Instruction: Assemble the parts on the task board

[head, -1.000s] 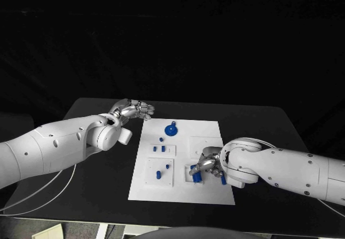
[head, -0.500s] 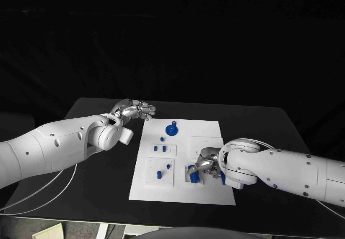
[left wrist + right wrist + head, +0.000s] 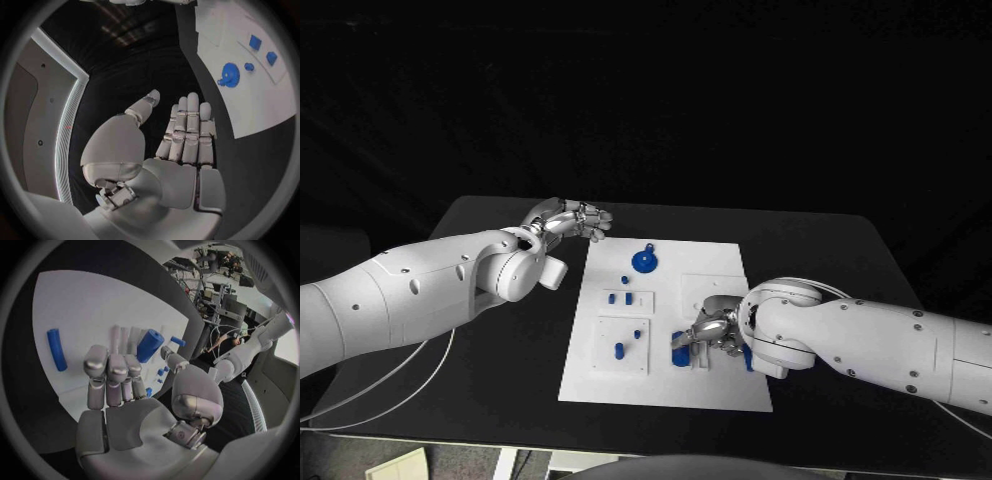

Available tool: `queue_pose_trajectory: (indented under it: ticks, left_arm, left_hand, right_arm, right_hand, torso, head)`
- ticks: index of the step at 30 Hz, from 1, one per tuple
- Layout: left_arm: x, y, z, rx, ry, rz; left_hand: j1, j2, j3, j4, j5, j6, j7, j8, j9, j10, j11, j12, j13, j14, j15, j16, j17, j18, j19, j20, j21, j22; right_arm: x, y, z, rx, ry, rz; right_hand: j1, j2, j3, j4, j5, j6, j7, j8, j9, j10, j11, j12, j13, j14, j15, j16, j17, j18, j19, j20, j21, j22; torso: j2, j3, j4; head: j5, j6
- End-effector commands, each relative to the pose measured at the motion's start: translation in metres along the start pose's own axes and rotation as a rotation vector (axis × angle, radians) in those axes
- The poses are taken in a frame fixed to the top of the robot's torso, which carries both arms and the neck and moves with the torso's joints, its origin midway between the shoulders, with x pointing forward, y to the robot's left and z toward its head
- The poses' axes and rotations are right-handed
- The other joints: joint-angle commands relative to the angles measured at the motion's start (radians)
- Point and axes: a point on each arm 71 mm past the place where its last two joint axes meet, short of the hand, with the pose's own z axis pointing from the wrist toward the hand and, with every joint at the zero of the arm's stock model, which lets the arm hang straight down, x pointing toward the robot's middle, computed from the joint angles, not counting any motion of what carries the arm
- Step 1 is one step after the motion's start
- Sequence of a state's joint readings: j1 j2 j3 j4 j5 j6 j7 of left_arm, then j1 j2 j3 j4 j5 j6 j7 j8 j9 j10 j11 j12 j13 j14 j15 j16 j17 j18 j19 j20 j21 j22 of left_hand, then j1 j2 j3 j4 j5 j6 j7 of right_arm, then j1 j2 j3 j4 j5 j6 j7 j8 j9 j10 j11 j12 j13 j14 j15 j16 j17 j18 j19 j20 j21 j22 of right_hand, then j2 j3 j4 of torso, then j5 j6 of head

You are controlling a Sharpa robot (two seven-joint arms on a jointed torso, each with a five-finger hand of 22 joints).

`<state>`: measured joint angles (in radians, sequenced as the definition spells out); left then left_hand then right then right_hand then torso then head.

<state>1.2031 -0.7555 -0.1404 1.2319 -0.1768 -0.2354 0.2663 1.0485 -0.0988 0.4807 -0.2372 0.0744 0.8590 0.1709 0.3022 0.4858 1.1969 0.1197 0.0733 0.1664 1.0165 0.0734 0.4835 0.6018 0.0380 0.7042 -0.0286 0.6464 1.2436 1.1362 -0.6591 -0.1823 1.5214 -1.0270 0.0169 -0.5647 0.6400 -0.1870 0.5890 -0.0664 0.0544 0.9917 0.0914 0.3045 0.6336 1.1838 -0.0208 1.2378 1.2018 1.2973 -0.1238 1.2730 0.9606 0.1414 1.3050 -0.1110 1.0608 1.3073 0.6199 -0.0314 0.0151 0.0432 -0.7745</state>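
The white task board (image 3: 718, 262) lies in the middle of the black table. My right hand (image 3: 711, 336) hovers over its near right part and pinches a blue cylinder (image 3: 681, 348) between thumb and fingertips; in the right wrist view the cylinder (image 3: 150, 345) stands tilted above the board. A blue rod (image 3: 56, 349) lies flat on the board beside that hand. A blue gear (image 3: 645, 261) sits near the far edge, with small blue pieces (image 3: 619, 350) in the left plates. My left hand (image 3: 567, 218) floats off the board's far left corner, fingers straight (image 3: 186, 131), holding nothing.
Bare black table (image 3: 488, 350) runs along both long sides of the board. In the left wrist view the gear (image 3: 229, 75) and two small blue blocks (image 3: 255, 41) sit on the board beyond the fingertips.
My right hand has shifted slightly left across the board with the blue cylinder in its fingers. The left hand has stayed where it was.
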Motion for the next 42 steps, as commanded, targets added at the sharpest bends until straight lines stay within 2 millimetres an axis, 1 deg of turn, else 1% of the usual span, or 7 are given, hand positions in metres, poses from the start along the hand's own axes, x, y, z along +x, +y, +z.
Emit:
queue_pose_trajectory:
  ticks: [1,7,10,20,37,39,42]
  left_arm:
    - [0.002,-0.002,0.000,0.007,0.013,-0.009]
    - [0.001,-0.002,0.000,0.007,0.013,-0.009]
    - [0.001,-0.001,0.000,0.006,0.011,-0.008]
    - [0.000,-0.001,0.000,0.006,0.010,-0.008]
    - [0.000,-0.001,0.000,0.006,0.012,-0.009]
    - [0.000,-0.001,0.000,0.005,0.013,-0.009]
    - [0.001,-0.001,0.000,0.006,0.013,-0.009]
  left_hand:
    - [-0.010,0.003,-0.002,0.005,-0.003,-0.008,-0.001,0.004,-0.001,0.002,0.001,0.000,-0.002,0.008,-0.002,-0.006,0.002,0.014,0.009,0.001,-0.006,0.002]
    - [-0.010,0.003,-0.002,0.005,-0.002,-0.008,-0.001,0.004,-0.001,0.002,0.001,0.000,-0.002,0.008,-0.002,-0.007,0.002,0.014,0.009,0.001,-0.006,0.002]
    - [-0.010,0.002,-0.002,0.005,-0.002,-0.009,-0.001,0.004,-0.001,0.002,0.001,0.000,-0.002,0.008,-0.002,-0.007,0.003,0.014,0.009,0.001,-0.006,0.002]
    - [-0.010,0.003,-0.001,0.006,-0.002,-0.008,-0.001,0.005,-0.001,0.002,0.001,0.000,-0.002,0.008,-0.002,-0.008,0.003,0.014,0.009,0.001,-0.006,0.002]
    - [-0.011,0.003,-0.001,0.007,-0.002,-0.008,-0.001,0.005,-0.001,0.003,0.001,0.000,-0.002,0.009,-0.002,-0.009,0.005,0.014,0.009,0.001,-0.007,0.003]
    - [-0.011,0.003,-0.001,0.007,-0.002,-0.008,-0.002,0.005,-0.001,0.003,0.001,0.000,-0.002,0.009,-0.002,-0.009,0.005,0.014,0.009,0.001,-0.007,0.003]
    - [-0.014,0.005,-0.002,0.010,-0.002,-0.008,-0.002,0.005,-0.002,0.003,0.001,0.000,-0.003,0.009,-0.002,-0.010,0.007,0.014,0.010,0.001,-0.008,0.004]
  right_arm:
    - [0.000,-0.002,0.000,-0.003,-0.005,-0.015]
    - [0.003,-0.004,-0.006,-0.047,0.024,-0.006]
    - [0.005,-0.008,-0.010,-0.065,0.057,0.029]
    - [0.007,-0.012,-0.015,-0.082,0.071,0.033]
    - [0.008,-0.006,-0.009,-0.062,0.019,-0.010]
    - [0.008,-0.006,-0.008,-0.057,0.012,-0.015]
    - [0.009,-0.005,-0.007,-0.056,-0.001,-0.023]
  right_hand:
    - [-0.010,0.000,-0.010,-0.003,-0.005,0.001,-0.003,-0.005,0.002,-0.004,-0.002,-0.006,0.001,-0.002,-0.006,-0.005,0.001,0.120,-0.003,-0.006,0.001,0.012]
    - [-0.004,0.003,-0.018,-0.014,-0.005,0.002,-0.003,-0.006,0.004,-0.005,-0.003,-0.008,0.001,-0.002,-0.007,-0.006,0.002,0.120,-0.004,-0.009,0.000,0.011]
    - [0.040,-0.025,-0.033,-0.066,-0.004,-0.003,-0.002,-0.010,0.006,-0.010,-0.002,-0.013,0.000,-0.003,-0.007,-0.008,0.003,0.120,-0.006,-0.013,-0.001,0.011]
    - [0.110,0.011,-0.097,-0.185,-0.005,0.005,-0.003,-0.014,0.018,-0.007,-0.003,-0.022,0.003,-0.001,-0.007,-0.013,0.005,0.120,-0.006,-0.010,-0.006,0.007]
    - [0.118,0.074,-0.097,-0.194,-0.005,0.029,-0.009,-0.011,0.024,0.010,-0.008,-0.019,0.013,0.003,-0.011,-0.017,0.006,0.120,0.000,-0.002,-0.008,0.004]
    - [0.126,0.100,-0.083,-0.189,-0.005,0.035,-0.011,-0.010,0.025,0.016,-0.010,-0.016,0.017,0.003,-0.012,-0.018,0.006,0.120,0.001,-0.002,-0.009,0.003]
    - [0.153,0.103,-0.039,-0.179,-0.005,0.049,-0.015,-0.010,0.024,0.027,-0.014,-0.013,0.020,0.004,-0.016,-0.020,0.006,0.120,0.003,0.000,-0.010,0.003]
  torso:
    - [0.000,-0.0003,-0.0001]
    - [0.000,0.0001,0.0001]
    - [0.000,0.0002,0.0001]
    - [0.001,0.0009,-0.0010]
    - [0.001,0.0001,0.0008]
    - [0.001,-0.0001,0.0007]
    - [0.001,-0.0004,0.0006]
  head:
    - [0.001,0.000]
    - [0.001,0.001]
    - [0.002,0.002]
    - [0.006,0.002]
    - [0.004,-0.001]
    - [0.004,-0.002]
    - [0.002,-0.003]
